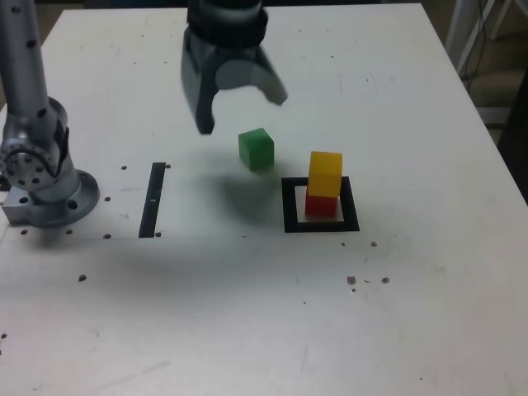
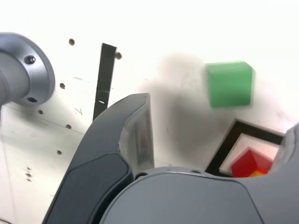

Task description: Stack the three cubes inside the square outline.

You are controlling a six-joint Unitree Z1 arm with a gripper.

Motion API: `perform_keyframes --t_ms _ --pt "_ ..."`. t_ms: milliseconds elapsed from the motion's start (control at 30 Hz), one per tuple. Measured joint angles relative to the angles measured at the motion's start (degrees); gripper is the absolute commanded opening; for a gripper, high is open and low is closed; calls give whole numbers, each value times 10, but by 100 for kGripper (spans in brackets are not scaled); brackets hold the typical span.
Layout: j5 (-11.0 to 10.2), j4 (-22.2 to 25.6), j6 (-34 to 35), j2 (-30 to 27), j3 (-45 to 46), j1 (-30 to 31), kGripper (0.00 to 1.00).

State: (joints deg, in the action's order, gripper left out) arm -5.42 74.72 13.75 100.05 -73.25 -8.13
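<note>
The green cube (image 1: pixel 256 149) sits alone on the white table, just outside the square outline (image 1: pixel 290 206) on its far-left side in the exterior view. Inside the outline the yellow cube (image 1: pixel 325 173) rests on the red cube (image 1: pixel 321 205). My gripper (image 1: pixel 243 113) hangs open and empty above the table, a little behind and left of the green cube. In the wrist view the green cube (image 2: pixel 229 84) lies past one dark finger (image 2: pixel 135 135), beside the outline's corner (image 2: pixel 229 147). The red cube (image 2: pixel 247 163) shows there, largely hidden by the gripper body.
A narrow black strip (image 1: pixel 153 200) lies on the table at the exterior view's left, also visible as a strip (image 2: pixel 105 79) in the wrist view. The arm's grey base (image 1: pixel 41 177) stands beside it. Small screw holes dot the white tabletop (image 1: pixel 247 313).
</note>
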Motion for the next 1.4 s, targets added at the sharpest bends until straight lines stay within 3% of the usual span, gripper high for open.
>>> perform_keyframes --t_ms 500,833,967,1167,1400 --pt "7 -58 -23 98 -7 -45 98" --pt "23 -66 -37 129 -14 -60 88" --pt "28 -72 -46 140 -18 -70 82" --pt "34 -77 -48 141 -19 -72 63" --pt "43 -84 -48 141 -11 -73 52"
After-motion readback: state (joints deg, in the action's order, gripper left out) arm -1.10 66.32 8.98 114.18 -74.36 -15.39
